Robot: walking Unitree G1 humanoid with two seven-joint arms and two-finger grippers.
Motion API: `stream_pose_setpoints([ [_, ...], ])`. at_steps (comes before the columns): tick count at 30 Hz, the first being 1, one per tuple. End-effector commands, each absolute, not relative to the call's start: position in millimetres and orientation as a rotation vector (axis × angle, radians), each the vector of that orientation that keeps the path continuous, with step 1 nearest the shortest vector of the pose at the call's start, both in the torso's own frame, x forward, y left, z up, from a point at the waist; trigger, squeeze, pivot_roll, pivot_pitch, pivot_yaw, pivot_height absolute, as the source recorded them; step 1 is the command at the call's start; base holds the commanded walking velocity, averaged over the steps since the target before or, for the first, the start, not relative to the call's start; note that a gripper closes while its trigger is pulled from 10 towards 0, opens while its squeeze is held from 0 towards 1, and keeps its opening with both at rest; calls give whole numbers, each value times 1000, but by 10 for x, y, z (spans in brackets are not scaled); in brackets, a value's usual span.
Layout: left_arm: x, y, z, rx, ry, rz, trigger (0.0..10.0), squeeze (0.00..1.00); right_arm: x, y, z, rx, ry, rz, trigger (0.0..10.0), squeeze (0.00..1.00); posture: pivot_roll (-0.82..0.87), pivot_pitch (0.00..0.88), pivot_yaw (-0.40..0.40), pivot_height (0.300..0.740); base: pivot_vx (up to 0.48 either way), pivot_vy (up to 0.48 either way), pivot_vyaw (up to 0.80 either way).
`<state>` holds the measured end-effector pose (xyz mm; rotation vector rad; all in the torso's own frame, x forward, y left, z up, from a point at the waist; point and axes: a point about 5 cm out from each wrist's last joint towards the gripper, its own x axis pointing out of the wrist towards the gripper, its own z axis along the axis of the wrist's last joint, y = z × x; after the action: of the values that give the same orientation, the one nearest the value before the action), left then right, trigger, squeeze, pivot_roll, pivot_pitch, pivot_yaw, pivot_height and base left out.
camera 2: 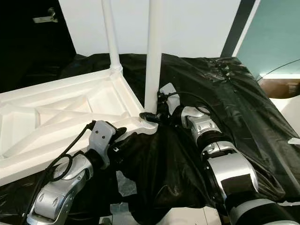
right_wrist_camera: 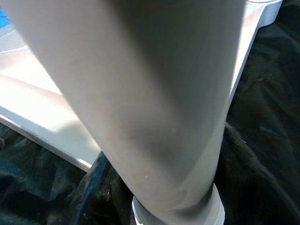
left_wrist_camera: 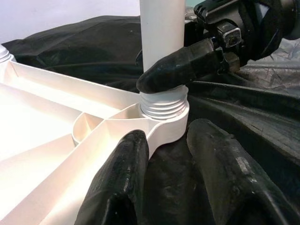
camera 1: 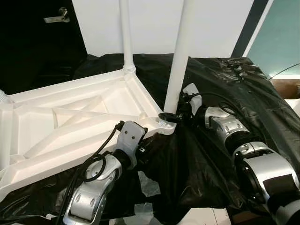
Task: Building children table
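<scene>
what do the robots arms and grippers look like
Both arms are glossy silver shells with black joint bands. The left arm has a looped black cable and a pale grey wrist block. The right arm has a black cable too. The left gripper's fingers are long, rounded, matte black.

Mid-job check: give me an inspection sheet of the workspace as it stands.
Surface: black plastic sheet, wrinkled.
Job's things: white tabletop lying underside up; near leg upright in corner socket, threads showing; far leg upright in its corner.
Clutter: nothing seen.
Grippers: right gripper shut on near leg's base; left gripper open, straddling tabletop edge by the socket.
Cables: black cables on both wrists.
Surroundings: white wall, dark door with handle.
</scene>
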<state>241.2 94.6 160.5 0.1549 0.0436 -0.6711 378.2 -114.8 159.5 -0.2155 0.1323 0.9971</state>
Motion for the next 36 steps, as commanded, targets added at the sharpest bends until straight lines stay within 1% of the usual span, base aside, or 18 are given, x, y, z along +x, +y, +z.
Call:
stream_pose_setpoints([
  [1,2422,933,1587,163,44,-656,10000,0,3775,-1227,1515,-203,184,972,6667,0,127,0,-64,740,0,0,0],
  [2,2424,931,1589,163,43,-657,10000,0,3780,-1232,1509,-178,187,955,10000,0,125,0,-64,740,0,0,0],
  [5,2422,931,1590,163,42,-658,10000,0,3798,-1233,1486,-177,196,889,10000,0,124,0,-66,740,0,0,0],
  [7,2413,925,1584,162,43,-660,10000,0,3835,-1210,1452,-164,200,762,10000,0,122,0,-69,740,0,0,0],
  [9,2413,925,1584,162,43,-660,10000,0,3835,-1210,1452,-164,200,762,10000,0,122,0,-69,740,0,0,0],
  [11,2404,915,1583,159,43,-660,10000,0,3855,-1180,1404,-123,215,652,10000,0,125,0,-76,740,0,0,0],
  [15,2401,911,1582,157,43,-660,10000,0,3853,-1156,1384,-117,216,625,10000,0,125,0,-76,740,0,0,0],
  [18,2384,902,1571,148,47,-657,10000,0,3817,-1013,1313,-77,205,536,10000,0,124,0,-89,740,0,0,0],
  [19,2384,902,1571,148,47,-657,10000,0,3817,-1013,1313,-77,205,536,10000,0,124,0,-89,740,0,0,0],
  [22,2380,897,1567,144,46,-653,10000,0,3777,-893,1285,-41,182,427,10000,0,127,0,-99,740,0,0,0],
  [25,2380,896,1566,140,45,-649,10000,0,3736,-815,1264,-13,168,385,10000,0,127,0,-99,740,0,0,0],
  [28,2365,881,1555,134,49,-648,10000,0,3712,-809,1234,35,163,203,10000,0,125,7,-105,740,0,0,0],
  [29,2362,878,1552,133,50,-648,10000,0,3691,-761,1219,60,173,188,10000,0,123,11,-104,740,0,0,0],
  [32,2363,868,1553,131,50,-647,10000,0,3642,-620,1218,94,171,253,10000,0,122,12,-104,740,0,0,0],
  [36,2368,868,1553,131,50,-646,10000,0,3627,-609,1259,99,148,273,10000,0,116,17,-106,740,0,0,0],
])
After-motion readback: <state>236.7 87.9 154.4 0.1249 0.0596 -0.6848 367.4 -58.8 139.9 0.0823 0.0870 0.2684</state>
